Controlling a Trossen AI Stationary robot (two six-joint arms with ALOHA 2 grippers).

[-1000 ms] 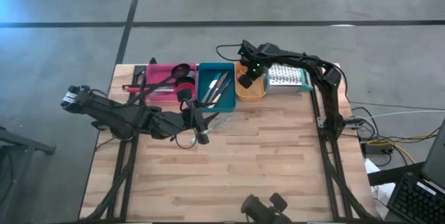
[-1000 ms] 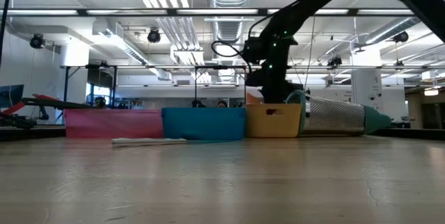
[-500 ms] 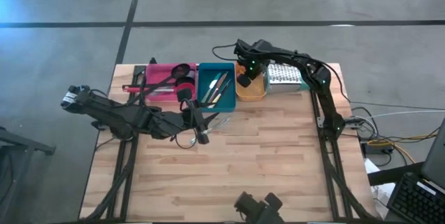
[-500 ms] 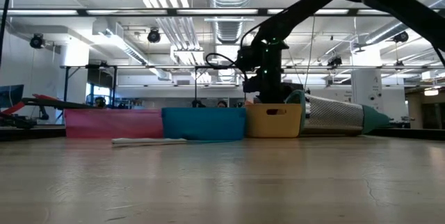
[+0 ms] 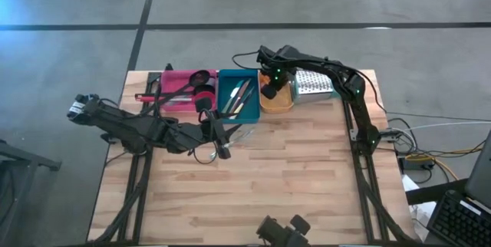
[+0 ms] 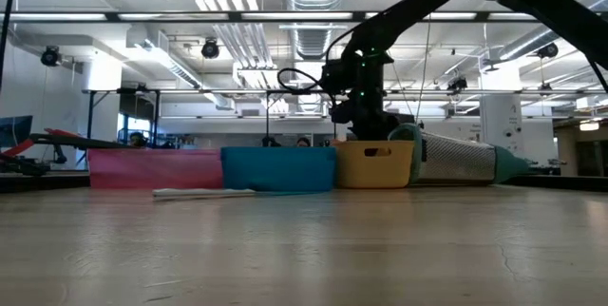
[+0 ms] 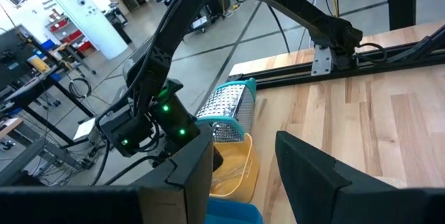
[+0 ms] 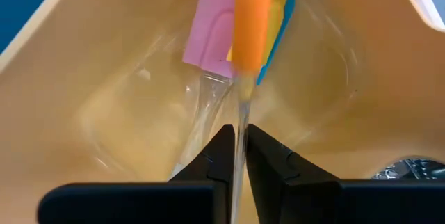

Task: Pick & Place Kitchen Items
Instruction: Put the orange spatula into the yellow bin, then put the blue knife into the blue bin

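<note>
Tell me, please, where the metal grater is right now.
In the high view, the metal grater lies on its side at the table's far right, directly beside the orange tray, where the right gripper is lowered.

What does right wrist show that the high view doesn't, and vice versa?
Right wrist only: right gripper fingers pinched on a clear stem with an orange head, over pink, yellow and blue pieces.
High only: left gripper parked over the table in front of the teal tray, pink tray, grater.
Both: the orange tray.
</note>
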